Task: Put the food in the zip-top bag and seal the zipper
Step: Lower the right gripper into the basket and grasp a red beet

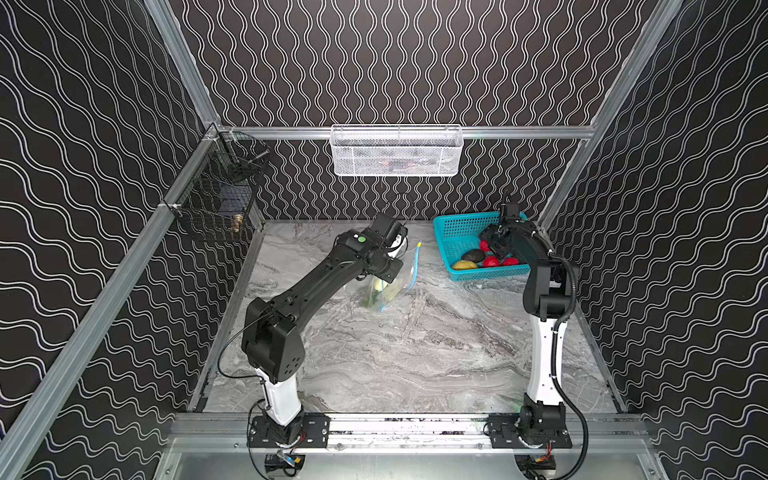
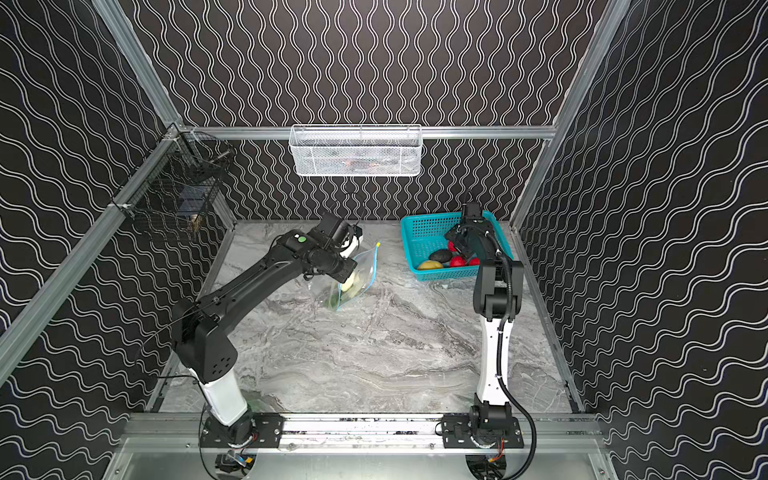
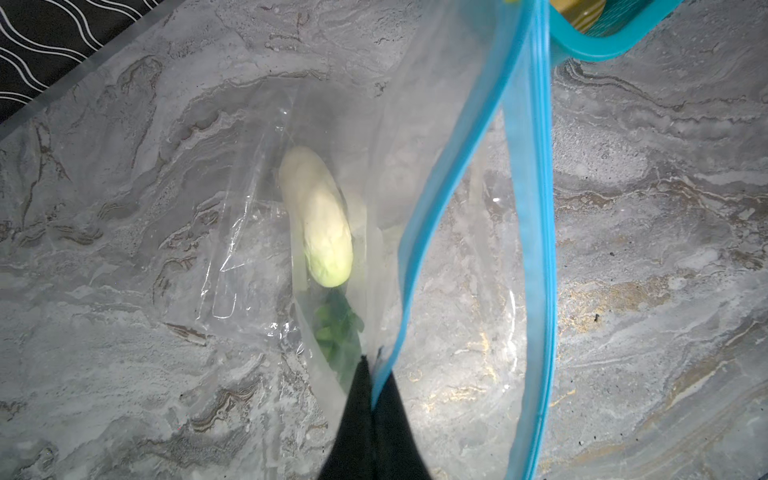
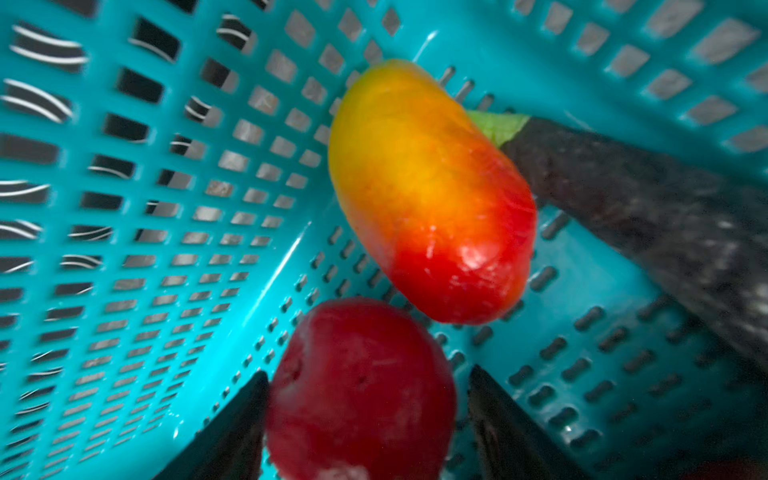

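Marbled grey bench (image 1: pixel 415 353) makes the floor of a cell with black wavy-line walls. We see the left fingers (image 3: pixel 365 419) pressed together on one edge of the bag (image 3: pixel 257 199), at its mouth. The bag hangs from them near the middle of the bench, with its lower end down on the surface. The zipper (image 3: pixel 530 208) is not sealed: its two blue sides stand apart, and the yellow slider (image 1: pixel 419 244) sits at the far end. Inside the bag lies the white one (image 3: pixel 318 216), with green leaves (image 3: pixel 336 328) at its end.

The right fingers (image 4: pixel 237 432) stand apart inside the basket (image 4: pixel 124 216), one on each side of a red fruit (image 4: pixel 361 390). One finger is at its skin and the other shows a thin gap, so we do not see a firm grip. Close to this fruit lies the orange-red one (image 4: pixel 428 191), and beside that a dark one (image 4: pixel 665 224) with a green stem end.

In a top view the basket sits at the far right corner, apart from the bag. Near its front wall we see the yellow one (image 1: pixel 464 264), a dark oval one (image 1: pixel 473 255) and two red fruits (image 1: pixel 491 262).
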### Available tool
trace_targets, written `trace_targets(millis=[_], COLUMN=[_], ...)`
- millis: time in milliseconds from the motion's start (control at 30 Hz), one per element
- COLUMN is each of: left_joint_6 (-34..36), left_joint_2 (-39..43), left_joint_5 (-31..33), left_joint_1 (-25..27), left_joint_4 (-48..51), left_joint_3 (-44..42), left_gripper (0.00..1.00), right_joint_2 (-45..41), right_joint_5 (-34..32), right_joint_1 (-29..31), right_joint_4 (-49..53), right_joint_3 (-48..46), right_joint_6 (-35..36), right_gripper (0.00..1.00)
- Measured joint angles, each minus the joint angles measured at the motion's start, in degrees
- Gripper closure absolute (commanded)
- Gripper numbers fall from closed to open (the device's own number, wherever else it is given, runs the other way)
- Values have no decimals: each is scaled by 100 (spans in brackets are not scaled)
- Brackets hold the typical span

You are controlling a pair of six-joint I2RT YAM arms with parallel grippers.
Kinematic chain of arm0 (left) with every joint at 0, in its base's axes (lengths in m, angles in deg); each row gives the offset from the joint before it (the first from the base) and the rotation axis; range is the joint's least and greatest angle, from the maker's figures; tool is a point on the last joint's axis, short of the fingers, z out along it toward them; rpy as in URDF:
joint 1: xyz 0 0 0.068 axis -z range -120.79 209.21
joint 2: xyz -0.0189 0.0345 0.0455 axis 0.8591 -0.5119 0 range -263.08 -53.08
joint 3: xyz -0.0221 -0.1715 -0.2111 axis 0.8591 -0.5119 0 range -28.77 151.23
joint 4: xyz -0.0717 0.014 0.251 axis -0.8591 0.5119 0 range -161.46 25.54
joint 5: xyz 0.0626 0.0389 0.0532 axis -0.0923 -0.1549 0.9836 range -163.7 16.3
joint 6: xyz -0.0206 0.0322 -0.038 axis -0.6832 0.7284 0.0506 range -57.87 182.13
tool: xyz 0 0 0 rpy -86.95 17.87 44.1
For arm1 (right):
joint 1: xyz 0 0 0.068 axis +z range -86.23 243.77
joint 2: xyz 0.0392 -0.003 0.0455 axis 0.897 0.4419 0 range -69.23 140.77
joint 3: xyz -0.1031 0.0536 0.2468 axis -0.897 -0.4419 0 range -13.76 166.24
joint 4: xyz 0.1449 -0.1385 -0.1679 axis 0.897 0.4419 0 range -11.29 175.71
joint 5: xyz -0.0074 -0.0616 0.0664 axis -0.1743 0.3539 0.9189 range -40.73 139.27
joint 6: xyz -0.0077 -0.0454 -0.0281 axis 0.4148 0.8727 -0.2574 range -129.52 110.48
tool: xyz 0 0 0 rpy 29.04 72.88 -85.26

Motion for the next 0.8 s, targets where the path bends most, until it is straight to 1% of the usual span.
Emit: trace_targets(millis=[167,267,533,800], left_joint_6=[-2,-4,-15,-17], left_joint_2=[4,9,-24,-33], left_joint_5=[59,103,149,149], left_joint_1=[2,2,0,0], left_joint_4=[-20,-11,0,2], left_joint_3=[-15,-35,90,94], left_gripper=[100,100,100,100], right_joint_2=[20,-46,-260,-804], right_joint_5=[57,76,133,321], right_joint_1=[0,-2,-2,-2], right_joint_4=[-114,-225,-330,-664], right_joint_3=[-17,-160,-400,-1021], right_joint_6=[-2,-7,-94,-133], right_gripper=[42,46,50,51])
